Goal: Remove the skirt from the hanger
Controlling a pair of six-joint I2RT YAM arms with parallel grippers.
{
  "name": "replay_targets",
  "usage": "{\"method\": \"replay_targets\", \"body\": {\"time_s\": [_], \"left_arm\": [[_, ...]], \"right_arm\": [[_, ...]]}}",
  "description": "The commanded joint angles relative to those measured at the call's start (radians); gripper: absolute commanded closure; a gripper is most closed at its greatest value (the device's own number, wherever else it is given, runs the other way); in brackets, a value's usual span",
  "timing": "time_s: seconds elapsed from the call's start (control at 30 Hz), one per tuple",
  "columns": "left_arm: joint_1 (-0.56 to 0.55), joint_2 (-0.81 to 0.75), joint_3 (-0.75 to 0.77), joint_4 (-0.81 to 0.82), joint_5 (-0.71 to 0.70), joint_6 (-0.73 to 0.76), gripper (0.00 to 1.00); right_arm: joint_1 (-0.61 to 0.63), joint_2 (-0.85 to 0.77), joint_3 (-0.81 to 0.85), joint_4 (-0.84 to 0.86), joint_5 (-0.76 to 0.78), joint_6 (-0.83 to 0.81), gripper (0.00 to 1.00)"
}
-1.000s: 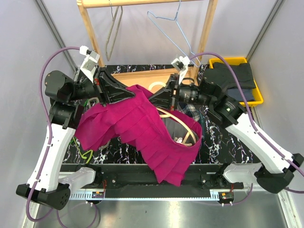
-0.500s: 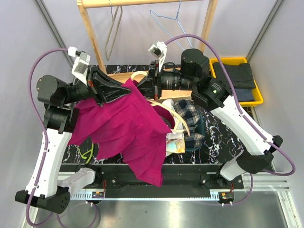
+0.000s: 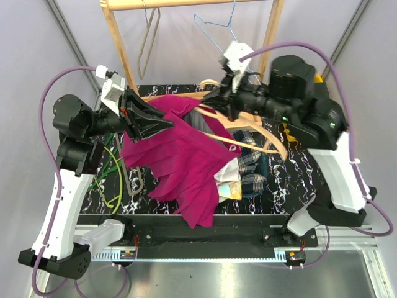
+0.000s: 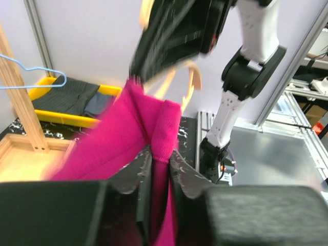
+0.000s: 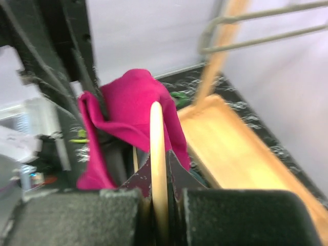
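Observation:
The magenta pleated skirt (image 3: 186, 161) hangs over the table from my left gripper (image 3: 167, 123), which is opening on a fold of its top edge. The left wrist view shows that fold (image 4: 138, 128) filling the gap between the jaws of the left gripper (image 4: 160, 164). My right gripper (image 3: 208, 99) is raised to the right of it and shut on the pale wooden hanger (image 3: 267, 132). One of its arms stretches bare toward the right; the other is inside the skirt. In the right wrist view the hanger (image 5: 156, 154) stands upright in the right gripper (image 5: 158, 169), with the skirt (image 5: 133, 102) just behind it.
A wooden rack (image 3: 121, 49) with wire hangers (image 3: 220, 31) stands at the back. A plaid garment (image 3: 248, 161) and a small packet lie on the marble table (image 3: 285, 180). Green hangers (image 3: 111, 186) lie at the left. A yellow bin (image 4: 66, 100) holds dark clothes.
The right arm has lifted the hanger up and to the right, away from the skirt. The skirt has slid partly off it and now droops from the left gripper.

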Motion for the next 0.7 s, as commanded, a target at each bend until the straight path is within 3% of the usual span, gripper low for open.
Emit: {"method": "replay_targets", "body": {"time_s": [0.0,0.07,0.23,0.33,0.4,0.53,0.57,0.67], "left_arm": [[-0.005,-0.034,0.004,-0.098,0.058,0.044,0.71],[-0.004,-0.034,-0.002,-0.103,0.055,0.046,0.67],[0.005,-0.036,-0.003,-0.115,0.035,0.058,0.74],[0.007,-0.036,0.0,-0.132,0.026,0.087,0.71],[0.007,-0.025,0.003,-0.129,0.01,0.081,0.62],[0.002,0.009,0.049,-0.115,-0.037,0.072,0.35],[0.002,0.025,0.088,-0.109,-0.063,0.069,0.21],[-0.002,0.094,0.229,-0.075,-0.115,0.029,0.01]], "right_arm": [[-0.019,-0.163,0.051,0.181,0.343,-0.168,1.0],[-0.019,-0.207,0.018,0.189,0.332,-0.15,1.0],[-0.019,-0.298,-0.079,0.213,0.39,-0.147,1.0],[-0.019,-0.359,-0.128,0.212,0.332,-0.087,1.0],[-0.019,-0.366,-0.148,0.197,0.302,-0.055,1.0],[-0.019,-0.416,-0.231,0.29,0.3,-0.023,1.0],[-0.018,-0.424,-0.234,0.323,0.3,-0.02,1.0],[-0.019,-0.372,-0.141,0.313,0.282,-0.024,1.0]]}}
